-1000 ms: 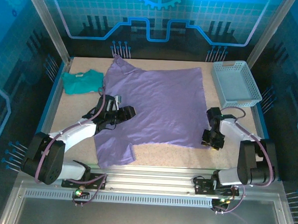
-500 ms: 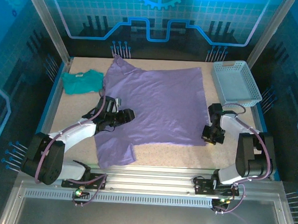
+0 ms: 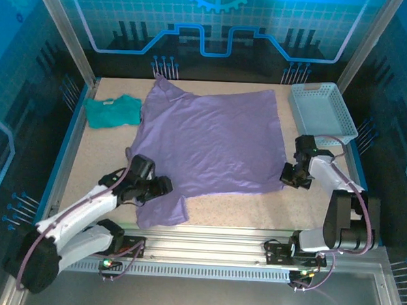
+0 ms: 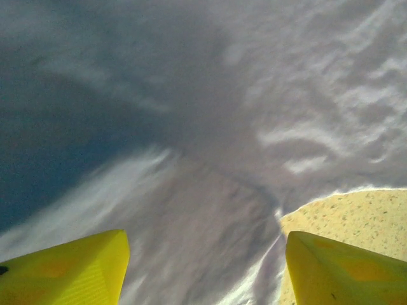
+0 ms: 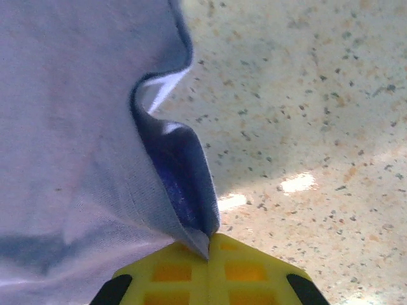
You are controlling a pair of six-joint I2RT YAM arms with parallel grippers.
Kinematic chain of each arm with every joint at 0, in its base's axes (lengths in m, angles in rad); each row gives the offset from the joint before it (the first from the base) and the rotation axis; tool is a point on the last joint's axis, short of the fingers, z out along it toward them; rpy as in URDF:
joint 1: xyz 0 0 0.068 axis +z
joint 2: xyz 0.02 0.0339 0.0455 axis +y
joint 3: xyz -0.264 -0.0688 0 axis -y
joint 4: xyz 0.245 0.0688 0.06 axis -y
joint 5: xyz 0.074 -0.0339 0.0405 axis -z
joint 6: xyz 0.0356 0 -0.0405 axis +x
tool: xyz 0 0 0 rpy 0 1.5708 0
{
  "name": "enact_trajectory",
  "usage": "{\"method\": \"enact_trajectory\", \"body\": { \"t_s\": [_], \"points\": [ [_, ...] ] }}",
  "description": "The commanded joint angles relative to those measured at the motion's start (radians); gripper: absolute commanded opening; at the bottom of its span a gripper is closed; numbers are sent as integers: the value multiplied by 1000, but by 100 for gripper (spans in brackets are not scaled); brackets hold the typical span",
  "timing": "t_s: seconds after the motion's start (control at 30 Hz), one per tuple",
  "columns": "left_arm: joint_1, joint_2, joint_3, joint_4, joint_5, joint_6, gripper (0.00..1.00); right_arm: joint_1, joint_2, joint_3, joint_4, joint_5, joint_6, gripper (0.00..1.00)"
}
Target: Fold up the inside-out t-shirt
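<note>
Corner-grab under way.
Right jaws pinch shut on the t-shirt (image 3: pixel 218 139) near-right hem; left jaws gape empty above its near-left edge, so a clamp there looks next.

The left arm (image 3: pixel 84 211) and right arm (image 3: pixel 332 174) have white shells between black joints, with purplish-grey cables (image 3: pixel 325 138) looping along them. The left pincer (image 4: pixel 203 270) and right pincer (image 5: pixel 209 249) have bright yellow fingers (image 4: pixel 63 270).

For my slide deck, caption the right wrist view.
Right gripper, jaws shut, pinches an edge of the lavender t-shirt above the speckled table.
</note>
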State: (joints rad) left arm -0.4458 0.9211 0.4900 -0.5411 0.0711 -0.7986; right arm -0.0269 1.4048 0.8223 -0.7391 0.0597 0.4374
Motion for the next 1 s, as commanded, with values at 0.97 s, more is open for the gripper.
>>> {"method": "enact_trajectory", "body": {
  "t_s": [0.97],
  "points": [
    [-90, 87, -100, -299, 7, -282, 34, -13, -112, -71, 61, -158, -50, 3]
  ]
}}
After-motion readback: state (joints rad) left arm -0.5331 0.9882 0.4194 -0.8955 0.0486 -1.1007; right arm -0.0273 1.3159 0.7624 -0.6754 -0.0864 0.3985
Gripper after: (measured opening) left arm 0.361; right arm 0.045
